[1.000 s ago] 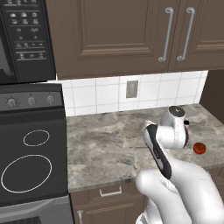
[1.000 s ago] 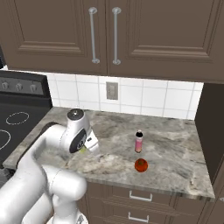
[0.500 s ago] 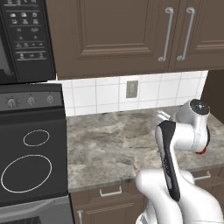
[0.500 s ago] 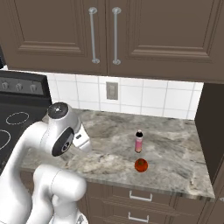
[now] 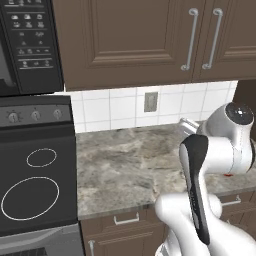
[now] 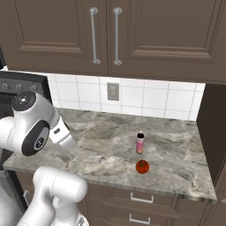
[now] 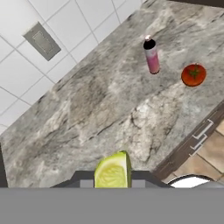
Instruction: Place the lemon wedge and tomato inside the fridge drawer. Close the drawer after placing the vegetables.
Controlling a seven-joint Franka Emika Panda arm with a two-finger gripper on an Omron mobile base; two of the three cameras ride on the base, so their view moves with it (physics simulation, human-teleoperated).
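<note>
One item is in hand: the lemon wedge (image 7: 113, 170) sits pinched in the nearly shut jaws, lifted above the marble bench (image 7: 87, 109). Best now to carry it level with a firm grip toward the fridge drawer, swinging wide of the slim pink bottle (image 6: 140, 142). Just beside that bottle on the bench waits the tomato (image 6: 142, 166). Upper cabinets (image 6: 106, 35) overhang, the stove (image 5: 35, 190) sits left.
</note>
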